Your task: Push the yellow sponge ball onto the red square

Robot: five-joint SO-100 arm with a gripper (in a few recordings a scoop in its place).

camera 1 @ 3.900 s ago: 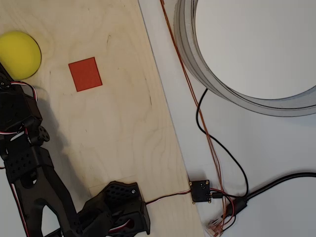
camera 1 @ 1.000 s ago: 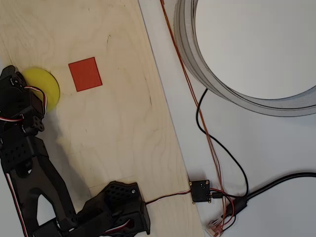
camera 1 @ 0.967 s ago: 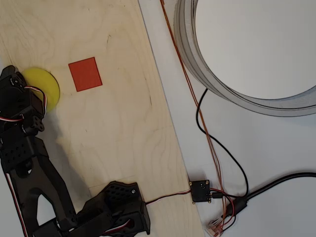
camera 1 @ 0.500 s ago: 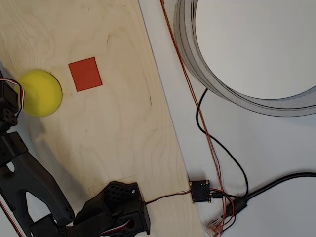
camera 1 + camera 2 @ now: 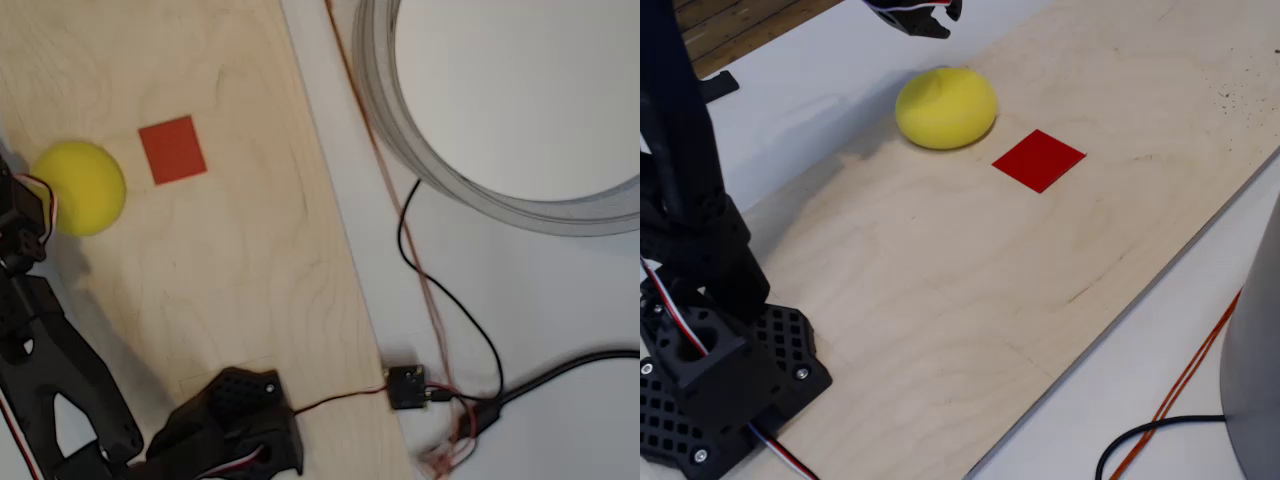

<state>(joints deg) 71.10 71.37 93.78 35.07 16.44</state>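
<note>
The bright yellow, matte foam sponge ball (image 5: 82, 187) is sitting at the left of the overhead frame on the pale plywood board (image 5: 240, 260), just beside the flat orange-red square patch (image 5: 172, 150) but not touching it; a strip of bare wood is showing between them. In the fixed view you are seeing the ball (image 5: 946, 107) at upper centre, with the red square (image 5: 1039, 159) to its lower right. The black gripper (image 5: 912, 15) is hanging at the top edge of the fixed frame, above and behind the ball, clear of it. You cannot tell whether its fingers are parted or closed. The arm's black base (image 5: 715, 385) is standing at the lower left of the board. The white counter (image 5: 560, 290) is carrying black and orange cables (image 5: 440, 300).
</note>
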